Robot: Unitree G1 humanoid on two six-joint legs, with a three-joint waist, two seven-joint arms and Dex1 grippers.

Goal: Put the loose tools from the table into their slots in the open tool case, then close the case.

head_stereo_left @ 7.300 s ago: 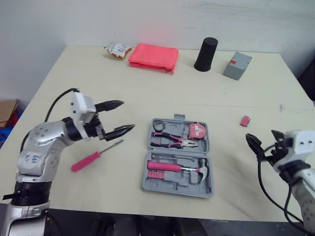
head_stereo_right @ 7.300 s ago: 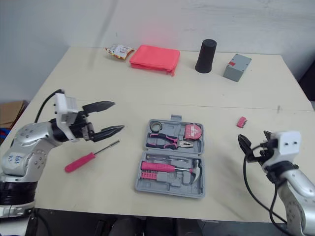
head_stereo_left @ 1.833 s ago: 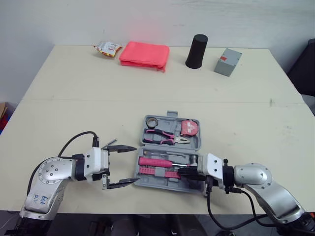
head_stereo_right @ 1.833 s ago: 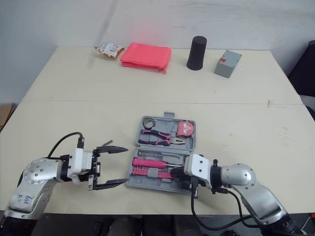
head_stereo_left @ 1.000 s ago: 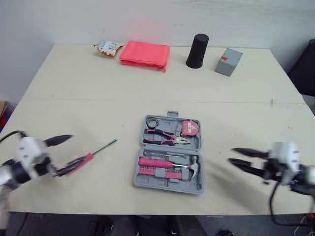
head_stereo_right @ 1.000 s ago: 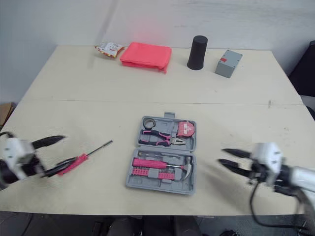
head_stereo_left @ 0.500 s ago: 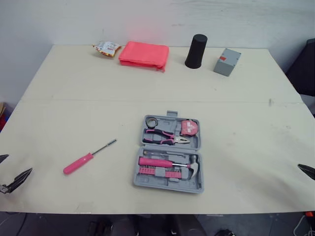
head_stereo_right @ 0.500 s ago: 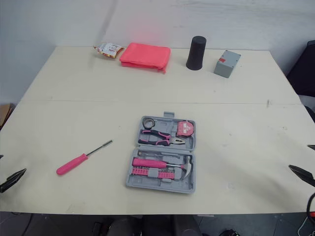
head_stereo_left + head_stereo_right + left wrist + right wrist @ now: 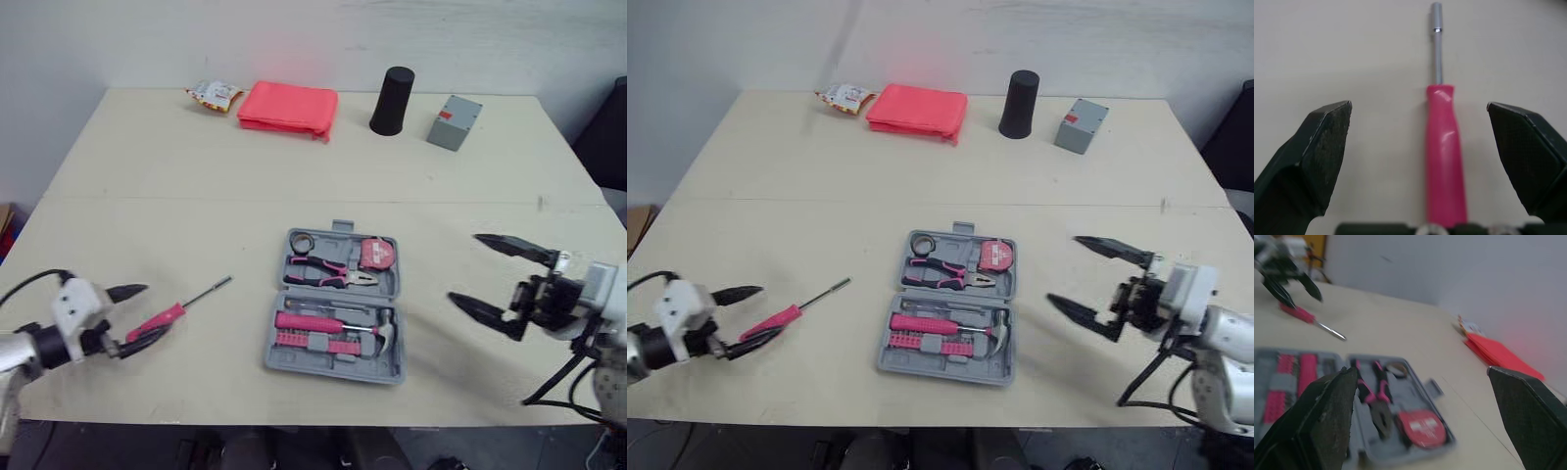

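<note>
Screwdriver (image 9: 1445, 147), judged light, stiff, slick-shafted, best pinched mid-handle; straddled by left gripper (image 9: 155, 310) spread wide, right gripper (image 9: 465, 267) likewise splayed.

Pale beige table (image 9: 147, 176) against a plain white wall (image 9: 147, 39)

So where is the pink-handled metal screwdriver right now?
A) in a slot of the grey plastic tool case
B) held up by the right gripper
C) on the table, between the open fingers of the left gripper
C: the pink-handled metal screwdriver lies flat on the beige table, and the left gripper is spread open on either side of its handle without touching it.
</note>
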